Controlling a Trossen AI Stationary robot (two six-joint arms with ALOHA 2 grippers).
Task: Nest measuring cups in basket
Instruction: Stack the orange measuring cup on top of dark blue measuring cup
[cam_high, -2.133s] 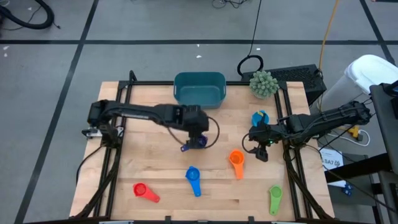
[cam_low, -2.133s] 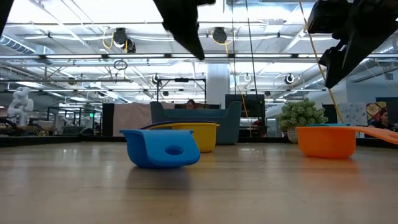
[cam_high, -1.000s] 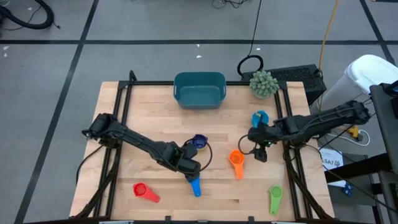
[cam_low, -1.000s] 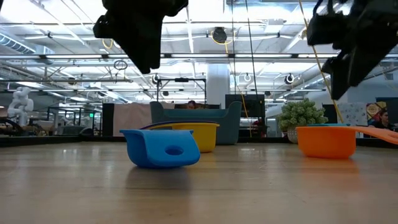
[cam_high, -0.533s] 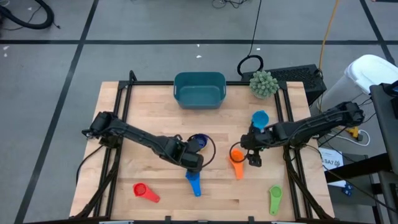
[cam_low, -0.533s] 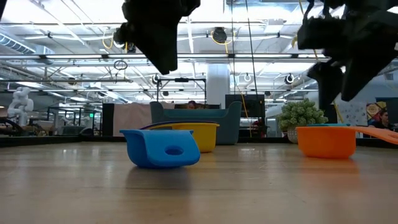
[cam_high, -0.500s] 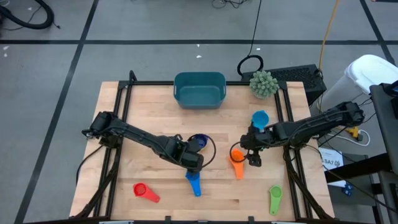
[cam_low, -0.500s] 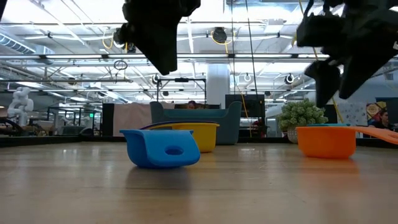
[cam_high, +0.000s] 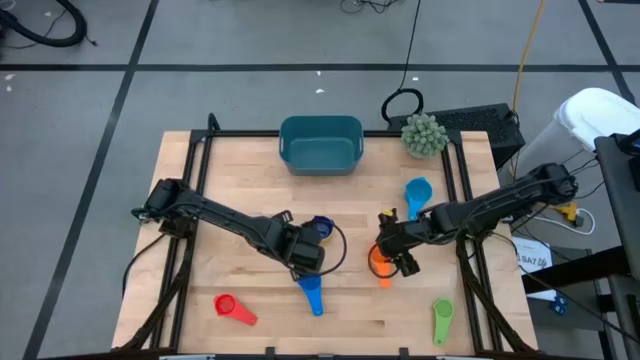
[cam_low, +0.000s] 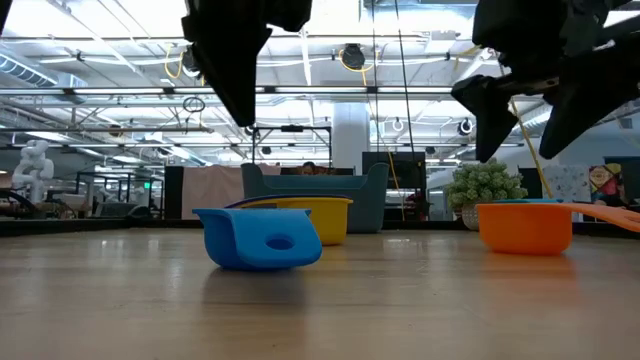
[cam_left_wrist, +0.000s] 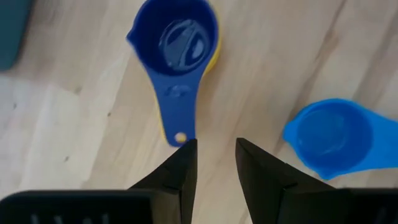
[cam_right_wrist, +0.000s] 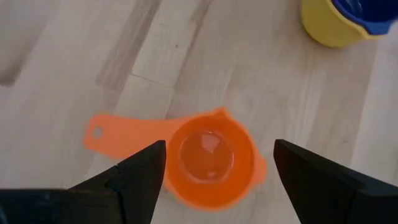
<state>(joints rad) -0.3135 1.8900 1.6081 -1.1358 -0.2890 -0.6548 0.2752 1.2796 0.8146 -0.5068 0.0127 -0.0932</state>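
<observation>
The teal basket (cam_high: 320, 143) stands at the table's far middle. A dark blue cup nested in a yellow cup (cam_high: 320, 228) sits mid-table and also shows in the left wrist view (cam_left_wrist: 177, 43). My left gripper (cam_left_wrist: 216, 149) hangs open and empty just near of that pair's handle, above the table; the high view (cam_high: 305, 255) shows it too. A mid-blue cup (cam_high: 312, 293) lies beside it. My right gripper (cam_right_wrist: 219, 146) is partly open above the orange cup (cam_right_wrist: 211, 158), one finger to each side of the bowl, touching nothing. The orange cup rests upright on its base (cam_low: 525, 227).
A light blue cup (cam_high: 417, 192) lies right of centre, a red cup (cam_high: 235, 308) at the near left and a green cup (cam_high: 441, 320) at the near right. A spiky green plant ball (cam_high: 424, 134) sits at the far right. Black frame rails run along both table sides.
My right gripper has gone toward the table's left and a little toward the near edge. It now stands over the orange cup's bowl. The cups have stayed where they were.
</observation>
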